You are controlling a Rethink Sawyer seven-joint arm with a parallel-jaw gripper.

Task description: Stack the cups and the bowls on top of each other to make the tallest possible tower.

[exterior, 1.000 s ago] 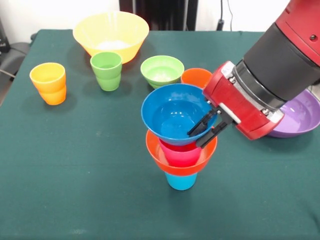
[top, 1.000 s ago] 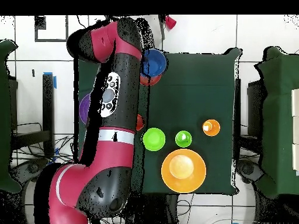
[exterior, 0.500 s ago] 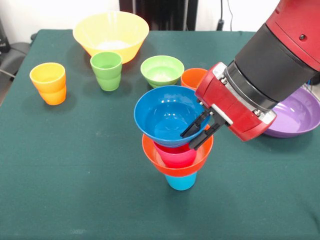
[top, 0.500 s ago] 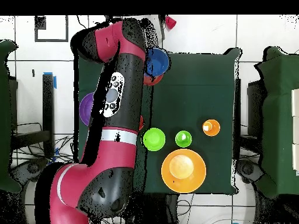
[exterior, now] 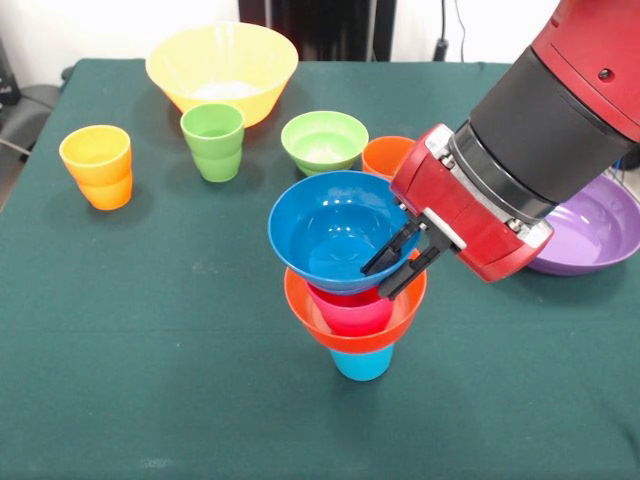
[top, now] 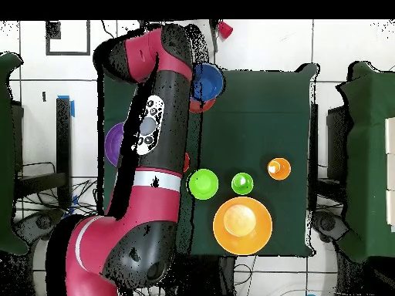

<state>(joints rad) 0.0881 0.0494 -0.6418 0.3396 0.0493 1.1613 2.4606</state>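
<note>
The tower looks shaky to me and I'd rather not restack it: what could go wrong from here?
1. The blue bowl on top sits off-centre over the magenta cup, leaning to the picture's left; it may slide off once released.
2. The gripper grips that bowl's rim, so pulling away could drag the bowl along.
3. The whole tower rests on one narrow light blue cup, so a nudge might topple it.

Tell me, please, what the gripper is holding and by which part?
The gripper holds the blue bowl by its rim, on the side nearest the arm.
</note>
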